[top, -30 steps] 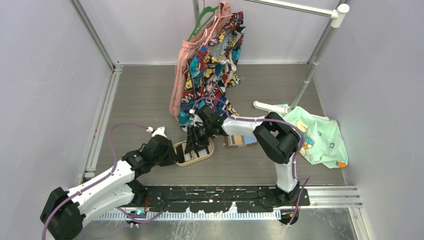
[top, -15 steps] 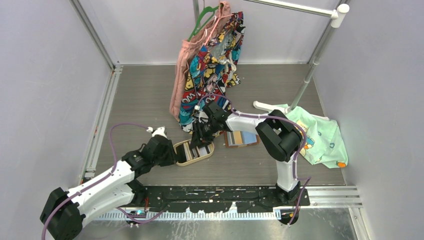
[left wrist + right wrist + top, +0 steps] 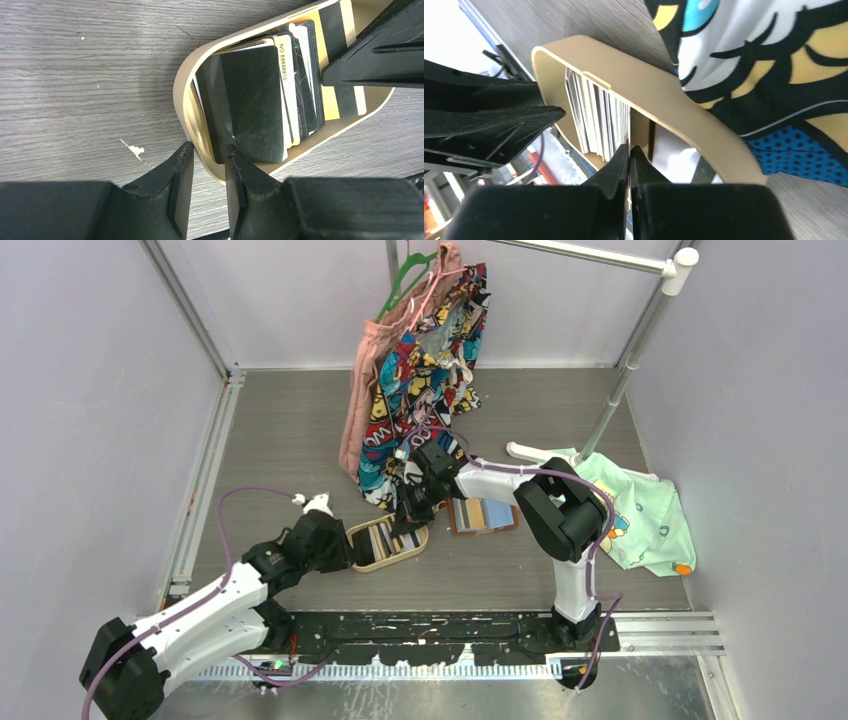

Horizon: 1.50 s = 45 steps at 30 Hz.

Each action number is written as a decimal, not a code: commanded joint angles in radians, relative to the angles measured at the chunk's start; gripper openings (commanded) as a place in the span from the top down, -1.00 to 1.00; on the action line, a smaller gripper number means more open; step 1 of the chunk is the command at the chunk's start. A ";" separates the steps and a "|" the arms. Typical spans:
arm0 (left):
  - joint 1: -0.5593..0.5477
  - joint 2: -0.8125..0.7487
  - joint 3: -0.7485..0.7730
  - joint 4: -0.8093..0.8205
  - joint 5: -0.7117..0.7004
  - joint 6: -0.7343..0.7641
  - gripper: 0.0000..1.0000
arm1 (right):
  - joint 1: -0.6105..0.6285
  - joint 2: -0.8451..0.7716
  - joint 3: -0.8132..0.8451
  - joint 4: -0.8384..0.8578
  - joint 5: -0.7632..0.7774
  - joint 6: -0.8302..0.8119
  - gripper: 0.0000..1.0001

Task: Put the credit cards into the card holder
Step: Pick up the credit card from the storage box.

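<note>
Near the middle of the worktop (image 3: 290, 440), a tan oval tray (image 3: 182, 92) holds the cards (image 3: 255, 100) packed in a row. A black one faces the tray's 9 o'clock end in the top view, with a cream one printed with a number next. Darker ones and a yellow card with a black stripe lie toward 3 o'clock. The left end effector (image 3: 210, 150) meets the tray at that 9 o'clock end. One finger is outside the wall and the other inside against the black card, so it is clamped on the rim. The right end effector (image 3: 629, 148) reaches down into the middle of the tray, with more cards beyond it toward 3 o'clock. Its fingers are pressed together beside cards and a tan upright wall. Whether a card is nipped between them cannot be told. The card holder (image 3: 485, 517) lies open and flat on the worktop just beside the tray at its 3 o'clock. It shows blue and tan panels inside a brown border, and the right arm crosses above its 11 o'clock corner. Printed clothes (image 3: 425, 380) hang down to the worktop at the tray's 12 o'clock. A pale green cloth (image 3: 645, 515) lies well apart at 3 o'clock.
</note>
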 commanded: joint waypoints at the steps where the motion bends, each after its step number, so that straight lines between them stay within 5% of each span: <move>1: 0.001 -0.022 0.035 0.033 0.007 0.005 0.40 | -0.002 -0.078 0.059 -0.061 0.080 -0.092 0.91; 9: 0.000 -0.129 0.066 -0.049 -0.004 0.029 0.32 | -0.002 -0.146 0.091 -0.185 0.179 -0.293 0.98; 20: 0.000 -0.326 0.105 -0.067 0.099 0.120 -0.02 | -0.041 -0.203 0.129 -0.331 -0.005 -0.564 0.98; 25: 0.000 -0.446 -0.014 0.266 0.282 0.104 -0.35 | -0.128 -0.257 0.123 -0.387 -0.259 -0.667 0.98; 30: 0.001 -0.449 -0.120 0.664 0.367 0.029 -0.38 | -0.196 -0.345 0.092 -0.394 -0.428 -0.714 0.98; 37: -0.001 -0.225 -0.084 1.005 0.442 -0.011 -0.36 | -0.274 -0.476 0.028 -0.311 -0.634 -0.676 0.98; 45: -0.005 0.048 0.019 1.237 0.544 -0.073 -0.24 | -0.279 -0.498 0.024 -0.315 -0.684 -0.685 0.98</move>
